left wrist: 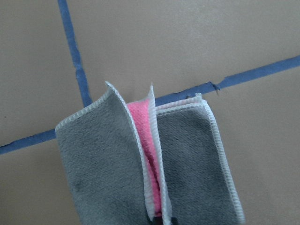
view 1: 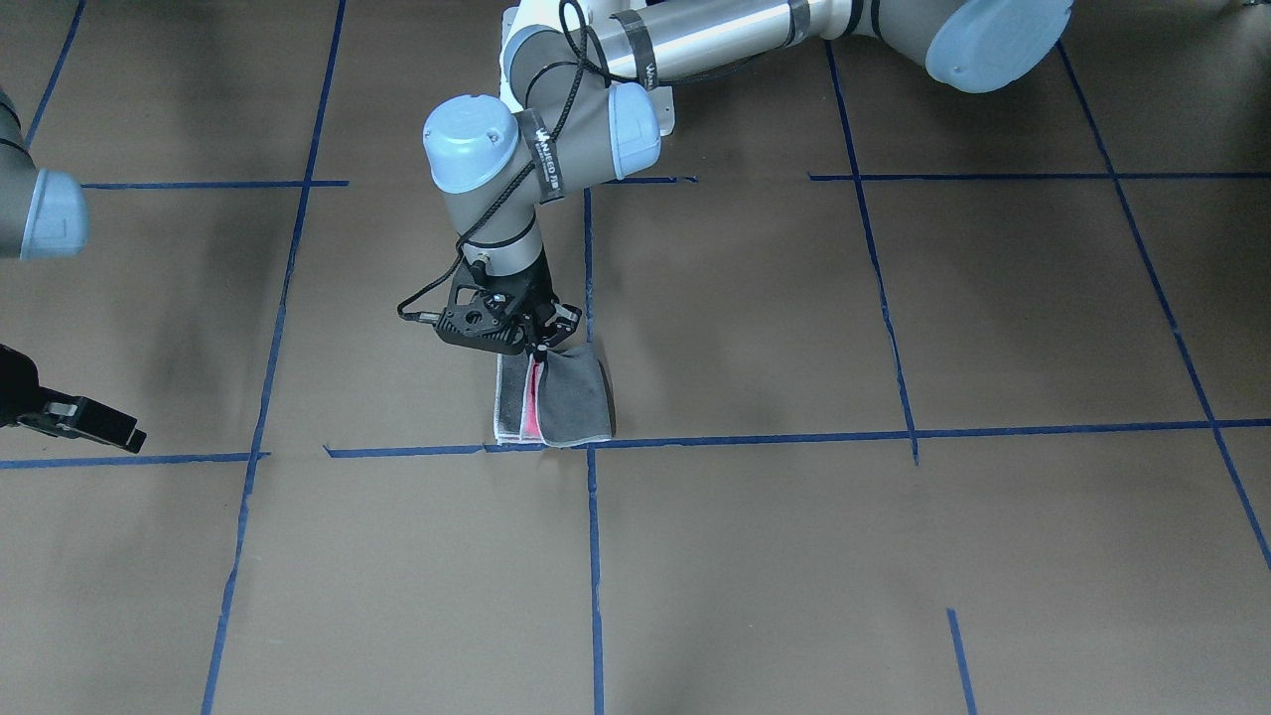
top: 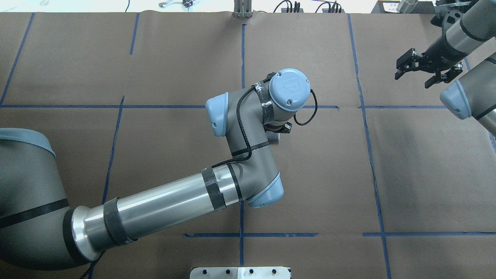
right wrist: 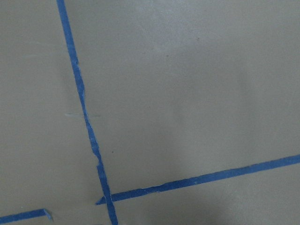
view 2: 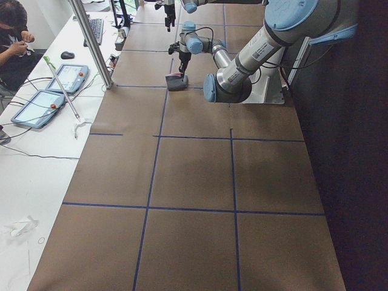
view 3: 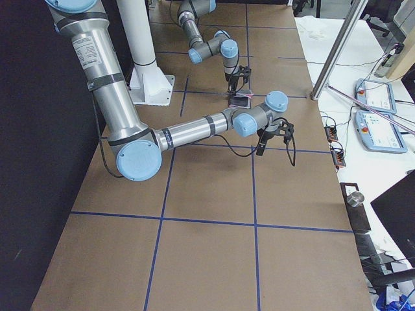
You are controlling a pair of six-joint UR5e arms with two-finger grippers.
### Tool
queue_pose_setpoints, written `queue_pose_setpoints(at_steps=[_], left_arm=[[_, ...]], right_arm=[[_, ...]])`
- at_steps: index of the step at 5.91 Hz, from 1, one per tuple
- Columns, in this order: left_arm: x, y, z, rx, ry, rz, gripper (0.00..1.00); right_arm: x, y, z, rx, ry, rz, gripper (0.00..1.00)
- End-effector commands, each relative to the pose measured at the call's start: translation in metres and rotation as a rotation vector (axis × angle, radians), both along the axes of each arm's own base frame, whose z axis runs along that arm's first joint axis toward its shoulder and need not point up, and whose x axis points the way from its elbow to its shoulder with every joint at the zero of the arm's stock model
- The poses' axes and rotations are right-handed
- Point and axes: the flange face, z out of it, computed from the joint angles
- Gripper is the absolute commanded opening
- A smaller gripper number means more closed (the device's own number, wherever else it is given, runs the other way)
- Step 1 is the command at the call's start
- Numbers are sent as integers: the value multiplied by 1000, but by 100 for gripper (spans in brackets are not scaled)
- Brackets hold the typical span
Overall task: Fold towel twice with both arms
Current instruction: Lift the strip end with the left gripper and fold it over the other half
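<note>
At the far left edge of the front-facing view the right gripper (view 1: 119, 429) hangs above the brown paper table cover (view 1: 894, 556), well apart from the towel (view 1: 576, 397). The overhead view, where it sits in the upper right corner, shows its jaws spread wide with nothing between them; its wrist camera sees only paper and blue tape.

At frame centre the left gripper (view 1: 541, 350) points down with its jaws pinched together on the towel's upper edge. The towel lies folded just above a crossing of blue tape lines (view 1: 755, 437), its lower edge on the horizontal line, grey faces outward. The overhead view hides nearly all of it under the left arm. The left wrist camera shows two grey flaps with whitish stitched edges and a pink strip between them.
</note>
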Motion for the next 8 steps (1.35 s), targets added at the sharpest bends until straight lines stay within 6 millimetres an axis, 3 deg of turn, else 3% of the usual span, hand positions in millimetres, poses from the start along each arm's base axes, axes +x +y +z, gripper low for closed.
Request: queue_pose_setpoints(at_steps=[1, 3, 4, 5, 8], left_arm=[[8, 3, -5, -3, -2, -5, 0], [9, 4, -4, 4, -9, -12, 0], [9, 3, -5, 13, -2, -14, 26], [10, 3, -7, 30, 14, -8, 99], [6, 1, -13, 60, 93, -20, 100]], right_arm=[[1, 1, 0, 0, -2, 0, 100], [2, 2, -2, 0, -11, -3, 100], [2, 2, -2, -1, -12, -4, 100], [1, 2, -1, -3, -13, -4, 100], [4, 0, -5, 3, -15, -1, 100]])
